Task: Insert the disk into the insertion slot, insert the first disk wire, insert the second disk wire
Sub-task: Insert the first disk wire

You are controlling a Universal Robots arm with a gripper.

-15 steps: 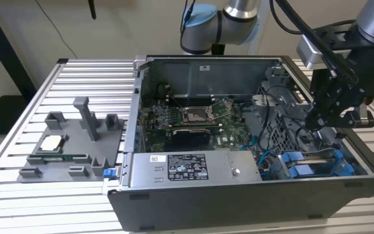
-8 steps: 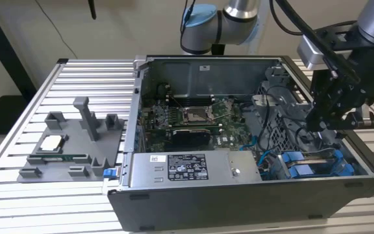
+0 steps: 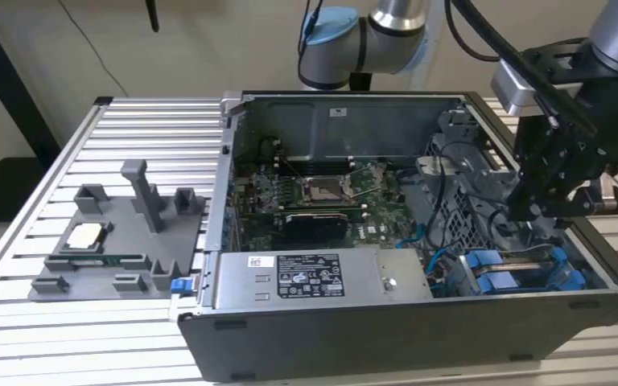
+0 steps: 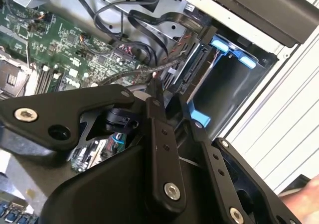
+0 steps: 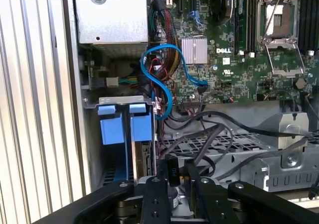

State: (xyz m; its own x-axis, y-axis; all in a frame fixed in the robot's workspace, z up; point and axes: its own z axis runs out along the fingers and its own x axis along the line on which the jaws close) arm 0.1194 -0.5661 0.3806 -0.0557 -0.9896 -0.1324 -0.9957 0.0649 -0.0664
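Hangs at about the height of the open computer case's top rim with the gripper (image 3: 534, 211). Has a small black plug (image 5: 172, 171) between the two black fingers (image 5: 152, 199), not yet closed on it in the first wrist view. Has the disk (image 5: 142, 134) just past the fingertips, near but not touching them. Shows the disk standing on its edge inside the insertion slot (image 5: 122, 100), with bright blue plastic around it. Has a second blue tab (image 5: 112, 130) right beside the disk, a bit farther from the fingers. Has a bunch of black wires (image 5: 214, 134) looped just ahead of the fingertips, over a grey metal cage (image 5: 249, 144). Has a curly blue cable (image 5: 154, 74) past the disk, farther from the fingers. Has the silver power supply box (image 5: 112, 15) beyond that, well away from the fingers. Has the green motherboard (image 5: 239, 64) and its square socket (image 5: 279, 30) well apart from the fingers too. In the exterior view, rests the case on a ribbed metal table (image 3: 138, 129). Has a grey tray (image 3: 116, 241) lying on the same table, far from the fingers, on the exterior view's left.
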